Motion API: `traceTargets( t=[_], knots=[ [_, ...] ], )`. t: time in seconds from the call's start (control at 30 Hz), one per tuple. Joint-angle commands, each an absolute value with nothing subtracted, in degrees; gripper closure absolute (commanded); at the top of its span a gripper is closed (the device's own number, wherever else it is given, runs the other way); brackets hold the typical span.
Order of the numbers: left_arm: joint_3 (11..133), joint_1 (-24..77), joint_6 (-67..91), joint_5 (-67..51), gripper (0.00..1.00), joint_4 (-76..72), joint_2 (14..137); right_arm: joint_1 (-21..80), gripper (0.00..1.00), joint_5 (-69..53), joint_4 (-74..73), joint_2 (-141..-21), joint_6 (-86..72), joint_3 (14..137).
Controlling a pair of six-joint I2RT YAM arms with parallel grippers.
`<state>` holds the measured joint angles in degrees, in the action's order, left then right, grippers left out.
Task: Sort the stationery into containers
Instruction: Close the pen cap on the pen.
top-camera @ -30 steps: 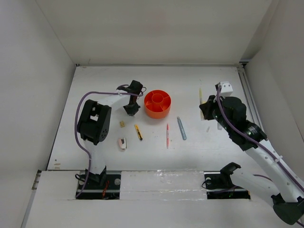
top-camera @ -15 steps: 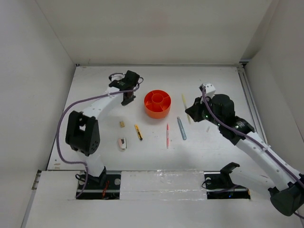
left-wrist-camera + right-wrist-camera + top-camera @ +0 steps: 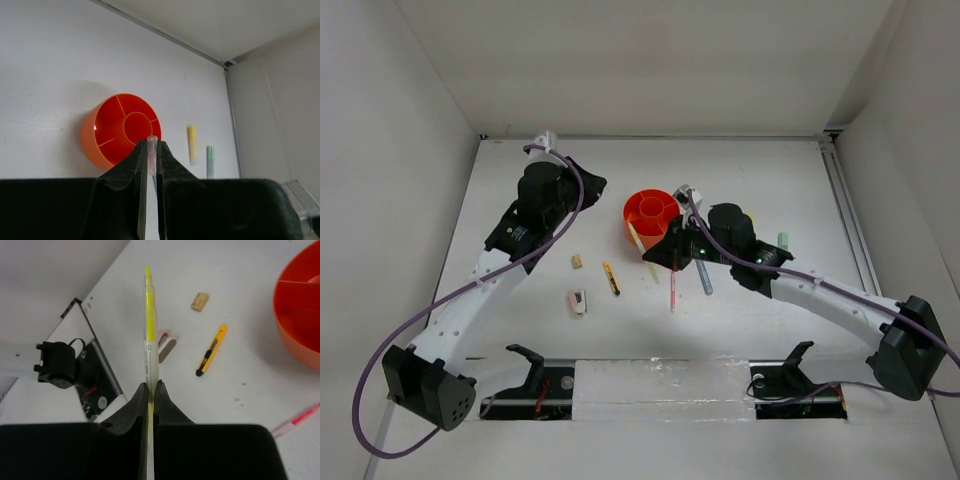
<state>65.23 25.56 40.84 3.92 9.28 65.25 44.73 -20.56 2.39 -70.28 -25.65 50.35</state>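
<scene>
The orange tub stands at mid-table and also shows in the left wrist view and the right wrist view. My right gripper is shut on a yellow highlighter, held just in front of the tub. My left gripper hangs left of the tub, shut on a thin clear pen. On the table lie a red pen, a grey-blue pen, a yellow-black cutter, a tan eraser, a pink-white eraser and a pale green marker.
A short yellow piece lies between the tub and the green marker. White walls close the table at the back and both sides. The arm bases and a mounting rail sit along the near edge.
My right arm has carried the yellow highlighter from the right side leftward to the front of the tub. My left gripper has risen and drawn back to the left of the tub.
</scene>
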Motion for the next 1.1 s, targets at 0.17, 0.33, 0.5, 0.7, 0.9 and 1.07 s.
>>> traceTargets(
  t=[0.17, 0.33, 0.5, 0.7, 0.9, 1.07],
  knots=[
    [59.42, 25.84, 38.94, -6.50, 1.00, -4.57, 61.96, 46.93, 1.00, -19.60, 14.94, -71.98, -32.08, 54.14],
    [58.89, 25.84, 39.54, -7.56, 1.00, -5.10, 61.44, 46.93, 1.00, -18.99, 15.64, -73.73, -32.60, 54.67],
    [58.89, 25.84, 39.55, -9.40, 1.00, -5.79, 62.58, 46.93, 1.00, -18.46, 16.79, -74.88, -32.61, 54.14],
    [58.36, 25.84, 40.08, -11.43, 1.00, -6.50, 62.58, 46.93, 1.00, -17.84, 17.31, -75.50, -32.61, 54.67],
    [57.83, 25.84, 39.55, -10.28, 1.00, -6.50, 63.11, 46.41, 1.00, -17.31, 17.31, -76.11, -32.61, 54.67],
    [57.83, 25.84, 39.55, -9.76, 1.00, -5.98, 63.11, 45.88, 1.00, -17.31, 17.31, -75.59, -32.61, 54.67]
  ],
)
